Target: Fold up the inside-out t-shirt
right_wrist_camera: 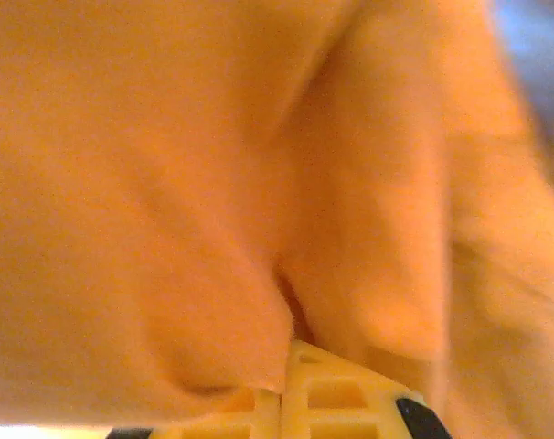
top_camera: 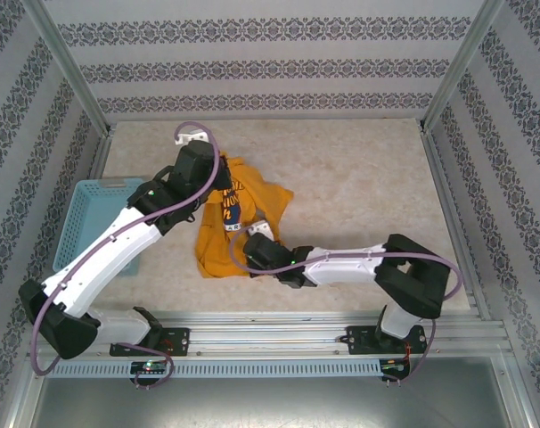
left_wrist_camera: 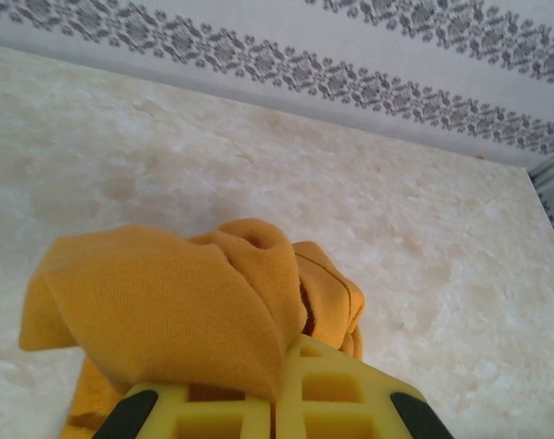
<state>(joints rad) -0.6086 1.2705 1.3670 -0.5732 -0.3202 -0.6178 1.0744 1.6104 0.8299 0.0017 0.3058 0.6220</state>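
Shirt: the t-shirt (top_camera: 218, 251) lies bunched in a heap on the left-centre of the counter (top_camera: 368, 178), part of it raised off the surface, with the dark emblem (top_camera: 232, 210) showing on a twisted panel.
Left jaws: together, clamped on a fold of the shirt at the heap's far edge; in the left wrist view the cloth drapes out from between the yellow fingers (left_wrist_camera: 341, 393).
Right jaws: together, pinching orange cloth at the heap's near right side; the right wrist view is too close to tell which part of the shirt it is.
Nearby: a blue basket (top_camera: 90, 212) sits to the left, apart from the shirt.
Stage: my reading is that the shirt is not yet spread flat, so folding proper has not begun.
Risk, layers: either pinch may hold several layers at once, so pulling apart would tighten the knot, not open it.
Risk, slip: a thin pinch of cotton could slide free under tension.
Risk, drag: a sideways pull may sweep the cloth towards the basket.
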